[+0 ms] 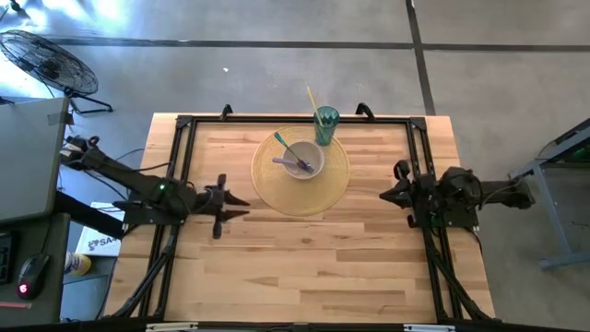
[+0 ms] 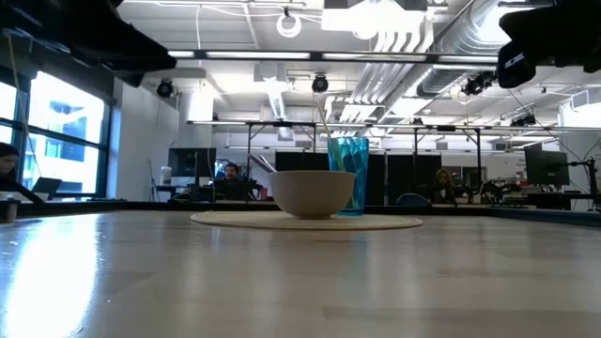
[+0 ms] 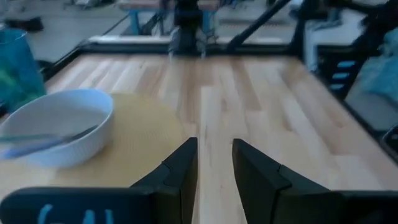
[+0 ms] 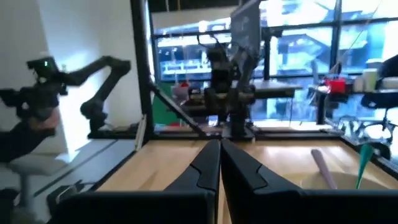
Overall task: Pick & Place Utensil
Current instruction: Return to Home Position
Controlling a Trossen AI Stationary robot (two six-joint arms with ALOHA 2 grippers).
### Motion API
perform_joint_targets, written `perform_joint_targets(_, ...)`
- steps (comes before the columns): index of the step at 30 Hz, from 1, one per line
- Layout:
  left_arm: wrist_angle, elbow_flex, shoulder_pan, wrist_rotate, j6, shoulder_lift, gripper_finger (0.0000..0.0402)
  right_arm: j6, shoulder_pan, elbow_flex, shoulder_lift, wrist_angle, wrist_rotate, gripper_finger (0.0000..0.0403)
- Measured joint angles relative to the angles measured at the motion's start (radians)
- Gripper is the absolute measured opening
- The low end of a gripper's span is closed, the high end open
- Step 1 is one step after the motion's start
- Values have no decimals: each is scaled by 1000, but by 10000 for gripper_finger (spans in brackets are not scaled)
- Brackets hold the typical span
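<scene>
Two grippers flank your pale wooden table [image 1: 304,267]: the left gripper [image 1: 241,205] hovers with its fingers slightly apart, the right gripper [image 1: 387,194] with its fingers pressed together. Between them, nearer the far edge, lies the round brown woven mat [image 1: 336,189]. On it you see the white ribbed bowl [image 1: 318,167] and, touching it, the translucent blue cup [image 1: 327,124], which holds the yellow straw [image 1: 312,97]. The purple spoon [image 1: 284,162] and blue fork [image 1: 282,143] rest in the bowl. A white box [image 1: 92,242] beside the table reads "SA", the rest hidden.

The table [image 1: 304,267] lies open near and at both sides; only bowl [image 1: 310,148] and cup [image 1: 327,134] on the mat [image 1: 272,189] obstruct.
</scene>
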Motion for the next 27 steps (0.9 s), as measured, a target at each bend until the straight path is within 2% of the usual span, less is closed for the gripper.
perform_joint_targets(3, 110, -63, 71, 96, 24, -7, 96, 9, -5, -66, -1, 84, 43, 5)
perform_joint_targets(9, 40, -101, 208, 204, 48, -78, 96, 14, -14, -103, 8, 58, 171, 9)
perform_joint_targets(16, -49, -100, 351, 400, 135, -244, 96, 8, -14, -103, 8, 39, 160, 5)
perform_joint_targets(22, -210, -101, 433, 433, 173, -388, 96, 62, -14, -103, 8, -10, 157, 8)
perform_joint_targets(27, -122, -213, 476, 520, 166, -495, 96, 69, -13, -103, 9, -18, 152, 9)
